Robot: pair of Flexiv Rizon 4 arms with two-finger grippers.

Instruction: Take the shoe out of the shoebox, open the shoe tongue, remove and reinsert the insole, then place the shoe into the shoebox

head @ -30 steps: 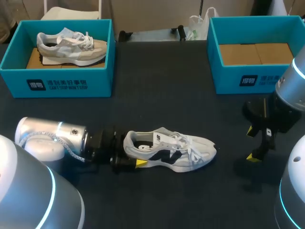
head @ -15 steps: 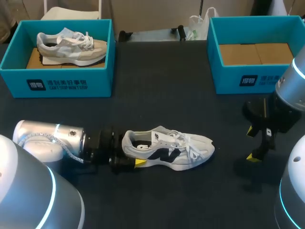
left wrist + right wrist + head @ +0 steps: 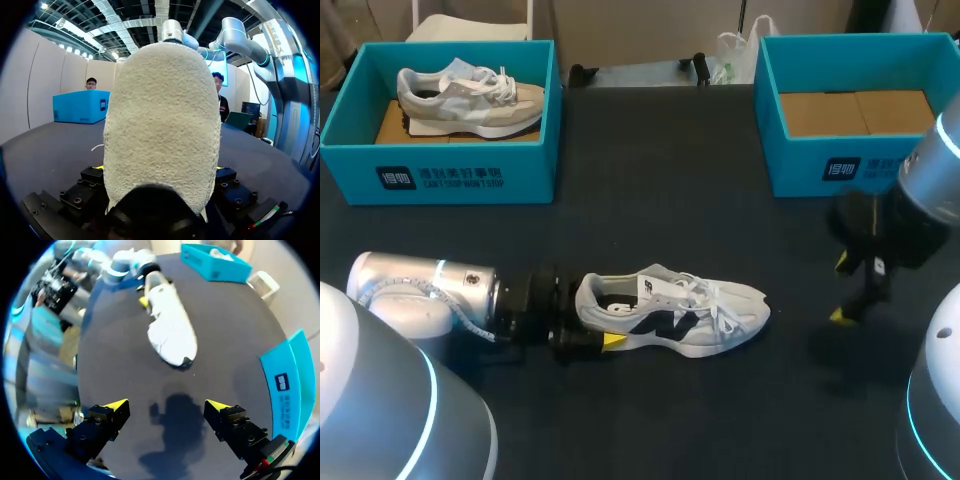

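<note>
Right hand [image 3: 167, 405] spread wide, empty, with the white shoe [image 3: 170, 327] lying ahead

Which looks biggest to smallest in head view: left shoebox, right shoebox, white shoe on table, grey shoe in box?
1. left shoebox and right shoebox: about alike, not ranked.
2. white shoe on the table.
3. grey shoe; it lies farther from the camera, so possibly distance only.
</note>
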